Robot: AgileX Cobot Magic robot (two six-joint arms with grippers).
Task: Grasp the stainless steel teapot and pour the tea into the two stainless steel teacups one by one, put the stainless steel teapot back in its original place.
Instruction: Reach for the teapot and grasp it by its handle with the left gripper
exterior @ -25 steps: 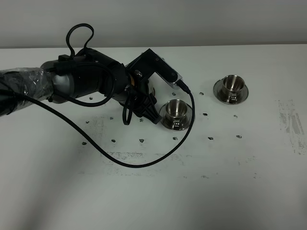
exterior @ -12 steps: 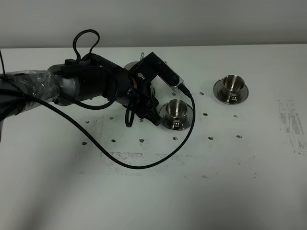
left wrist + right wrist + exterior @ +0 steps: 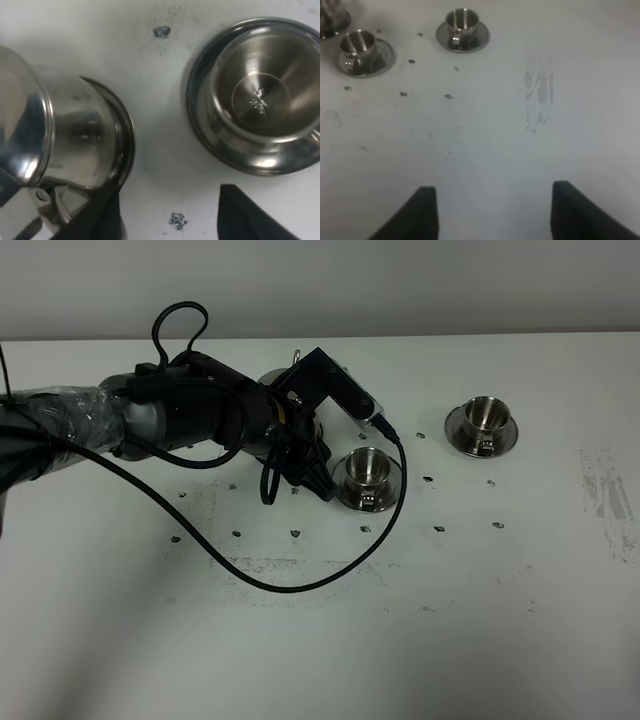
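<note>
left jaws: moderately wide, only bare worktop (image 3: pixel 165 150) between them, nothing held
teapot: stainless steel teapot (image 3: pixel 65 130) sits on coaster dish (image 3: pixel 129 145), just outside one finger; contact unclear
near teacup (image 3: pixel 260 95): on its saucer (image 3: pixel 200 130), ahead of the other finger, apart from it
far teacup (image 3: pixel 487 415): well beyond left jaws
right jaws: wide, empty; both teacups far ahead
</note>
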